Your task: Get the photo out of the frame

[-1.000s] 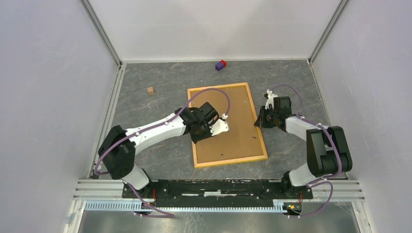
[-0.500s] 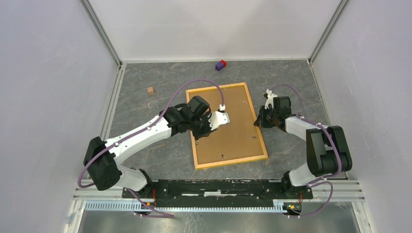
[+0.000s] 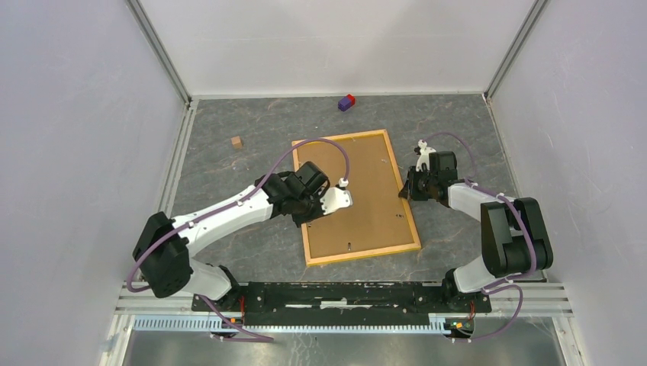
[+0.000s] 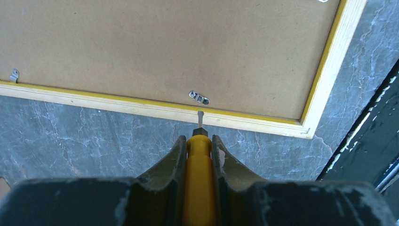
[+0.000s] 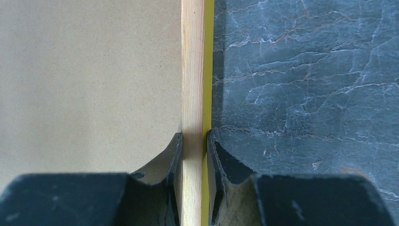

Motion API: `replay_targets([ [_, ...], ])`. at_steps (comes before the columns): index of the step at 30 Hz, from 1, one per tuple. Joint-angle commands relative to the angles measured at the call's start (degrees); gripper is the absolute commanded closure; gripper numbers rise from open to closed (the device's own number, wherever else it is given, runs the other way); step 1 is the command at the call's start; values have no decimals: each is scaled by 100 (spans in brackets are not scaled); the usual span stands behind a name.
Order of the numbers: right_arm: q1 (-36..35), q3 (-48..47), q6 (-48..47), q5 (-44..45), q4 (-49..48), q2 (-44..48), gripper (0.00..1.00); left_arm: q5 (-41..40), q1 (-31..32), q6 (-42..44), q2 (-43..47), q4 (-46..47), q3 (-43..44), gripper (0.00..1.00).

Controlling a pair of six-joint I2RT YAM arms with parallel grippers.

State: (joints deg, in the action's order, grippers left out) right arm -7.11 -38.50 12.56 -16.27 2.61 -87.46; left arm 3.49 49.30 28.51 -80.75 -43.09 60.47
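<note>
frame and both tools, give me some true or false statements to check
The frame lies back up, brown panel showing. True.
The left tool is empty. False: it holds a yellow screwdriver.
The right tool is clamped on the frame's wooden edge. True.
The screwdriver's tip is at the panel's middle. False: it is at the border, pointing at a metal clip.
The purple block rests on the frame. False: it lies apart, near the far wall.
</note>
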Motion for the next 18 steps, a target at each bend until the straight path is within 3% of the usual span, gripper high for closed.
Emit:
replay_targets([
  [1, -108, 317, -176, 276, 714, -356, 100, -48, -8, 295, -127, -5, 17, 98],
  [18, -110, 282, -171, 248, 731, -428, 100, 40, -4, 248, -445, 370, -44, 98],
])
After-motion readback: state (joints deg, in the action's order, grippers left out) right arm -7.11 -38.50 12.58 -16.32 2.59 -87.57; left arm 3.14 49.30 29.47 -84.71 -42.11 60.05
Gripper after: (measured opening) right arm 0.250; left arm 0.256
